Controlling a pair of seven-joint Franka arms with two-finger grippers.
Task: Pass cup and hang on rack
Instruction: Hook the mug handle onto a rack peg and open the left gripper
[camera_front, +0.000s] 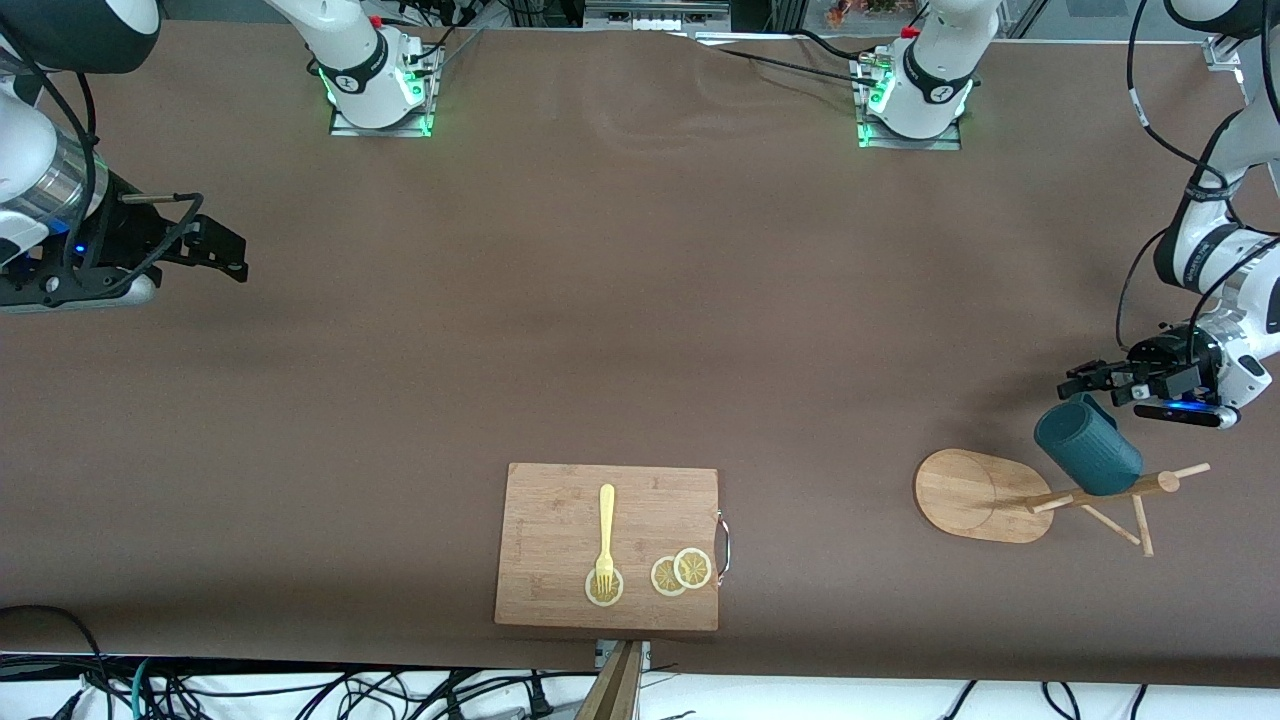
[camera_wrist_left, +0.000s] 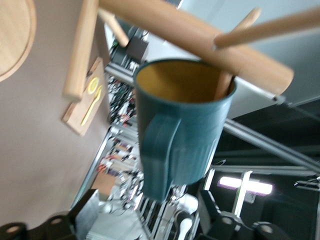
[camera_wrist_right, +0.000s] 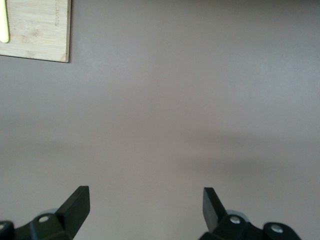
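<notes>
Already the cup (camera_front: 1088, 445) hangs on a peg of the rack (camera_front: 1060, 495) just off the released left hand (camera_front: 1085, 384) (the right hand (camera_front: 215, 248) waits open, well apart), so withdrawal runs straight back across the peg's axis.

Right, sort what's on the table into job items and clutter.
Job: cup, hung over a peg of the rack; left gripper beside the cup, jaws open; right gripper waiting open.
Clutter: cutting board, yellow fork, lemon slices.
</notes>
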